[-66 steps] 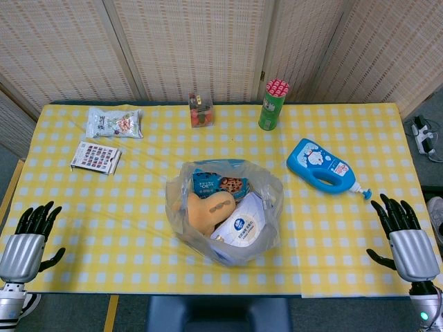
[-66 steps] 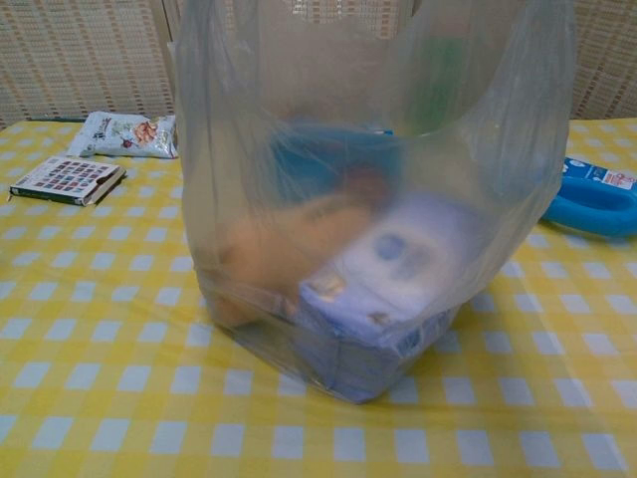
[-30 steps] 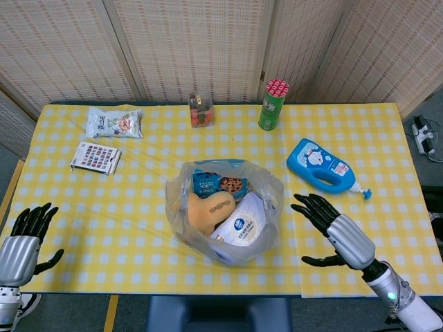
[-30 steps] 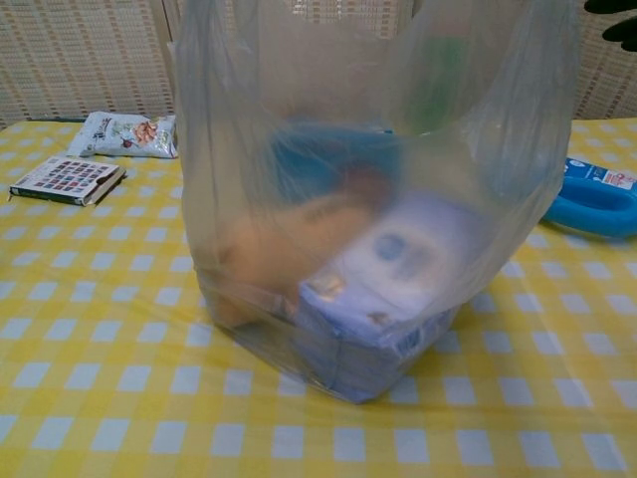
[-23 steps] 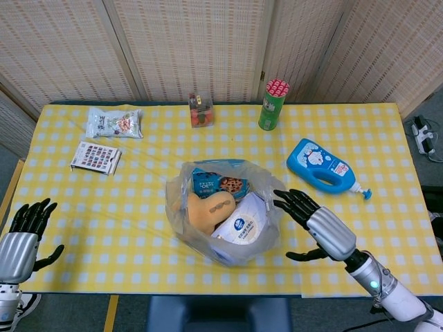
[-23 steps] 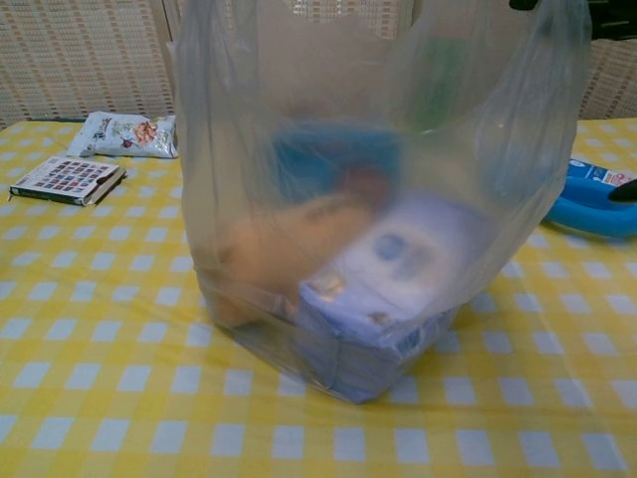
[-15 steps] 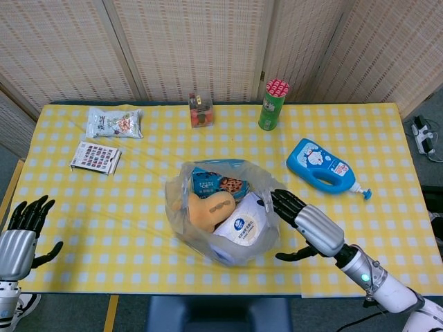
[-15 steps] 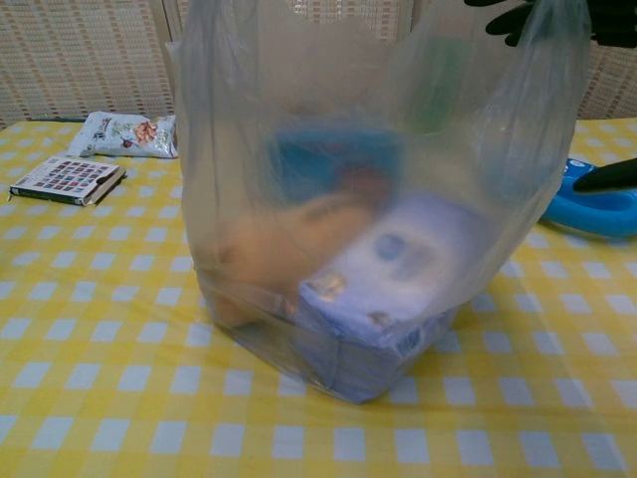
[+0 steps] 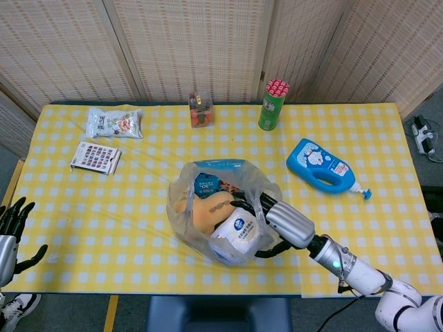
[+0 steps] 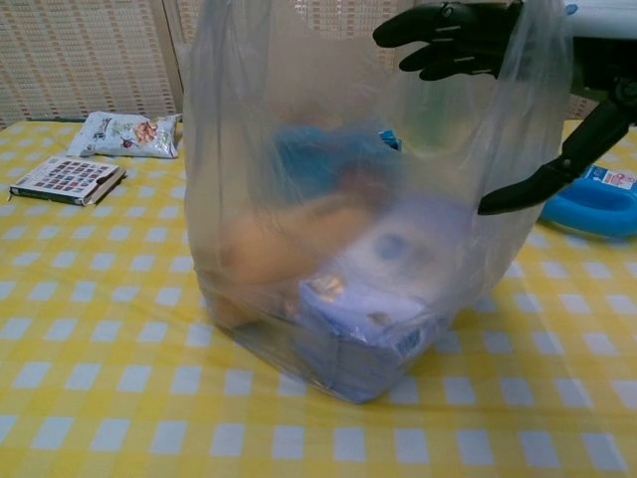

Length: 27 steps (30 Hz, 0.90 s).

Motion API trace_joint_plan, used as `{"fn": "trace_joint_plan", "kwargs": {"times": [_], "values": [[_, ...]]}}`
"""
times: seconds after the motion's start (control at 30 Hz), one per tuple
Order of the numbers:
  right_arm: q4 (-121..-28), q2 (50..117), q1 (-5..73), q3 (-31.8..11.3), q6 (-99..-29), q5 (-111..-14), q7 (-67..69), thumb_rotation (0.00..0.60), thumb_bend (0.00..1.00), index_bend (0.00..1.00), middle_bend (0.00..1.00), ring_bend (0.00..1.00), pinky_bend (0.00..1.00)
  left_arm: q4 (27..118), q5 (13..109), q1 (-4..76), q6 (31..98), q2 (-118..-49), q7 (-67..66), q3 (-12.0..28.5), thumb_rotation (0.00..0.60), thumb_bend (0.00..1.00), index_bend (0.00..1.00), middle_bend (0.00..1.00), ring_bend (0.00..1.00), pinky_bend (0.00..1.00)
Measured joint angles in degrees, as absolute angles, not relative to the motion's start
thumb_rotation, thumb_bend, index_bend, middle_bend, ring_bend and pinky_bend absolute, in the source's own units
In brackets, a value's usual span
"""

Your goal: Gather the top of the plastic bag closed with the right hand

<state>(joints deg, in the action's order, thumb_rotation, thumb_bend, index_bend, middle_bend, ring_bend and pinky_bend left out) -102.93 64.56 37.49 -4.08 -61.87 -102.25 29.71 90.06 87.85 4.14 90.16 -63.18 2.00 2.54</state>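
The clear plastic bag (image 9: 183,223) stands open-topped at the table's front middle, and it fills the chest view (image 10: 299,199). Inside lie an orange gourd-shaped item (image 9: 208,207), a blue cookie pack (image 9: 208,183) and a white pack with a blue label (image 9: 239,232). My right hand (image 9: 280,218) reaches over the bag's right rim. Its dark fingers (image 10: 448,40) are spread inside the opening, and its thumb (image 10: 542,179) stays outside the right wall, so nothing is gripped. My left hand (image 9: 8,232) hovers open at the table's front left corner, far from the bag.
A blue detergent bottle (image 9: 322,166) lies to the right of the bag, just behind my right arm. A green can (image 9: 272,105) and a small box (image 9: 201,111) stand at the back. A snack bag (image 9: 114,122) and a card box (image 9: 95,157) lie at the back left.
My right hand has swept left from the table's right edge to the bag, and its fingers now cross the right rim and push it inward. My left hand has risen a little.
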Motion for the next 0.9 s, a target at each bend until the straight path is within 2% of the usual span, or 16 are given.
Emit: {"fn": "trace_joint_plan", "kwargs": {"times": [0.37,0.7,0.9], "values": [[-98.6,69.6,41.6,-4.6,-61.1,-101.6,35.0,0.600,0.16,0.00,0.00,0.00,0.00,90.3,87.6,3.6,90.6,-62.4,3.0,2.8,0.600,0.30,0.00,0.04,0.12,0.07],[-94.1,74.3,44.3,-4.8,-65.2,-103.1,43.3,0.600,0.15,0.00,0.00,0.00,0.00,90.5,87.4,3.7,89.9,-62.0,3.5,2.9,0.600,0.30,0.00,0.04,0.12,0.07],[-92.8,75.8,45.9,-4.7,-65.2,-102.5,45.0,0.600,0.16,0.00,0.00,0.00,0.00,90.6,87.8,3.5,90.4,-61.9,3.8,3.0,0.600,0.30,0.00,0.04,0.13,0.07]]}}
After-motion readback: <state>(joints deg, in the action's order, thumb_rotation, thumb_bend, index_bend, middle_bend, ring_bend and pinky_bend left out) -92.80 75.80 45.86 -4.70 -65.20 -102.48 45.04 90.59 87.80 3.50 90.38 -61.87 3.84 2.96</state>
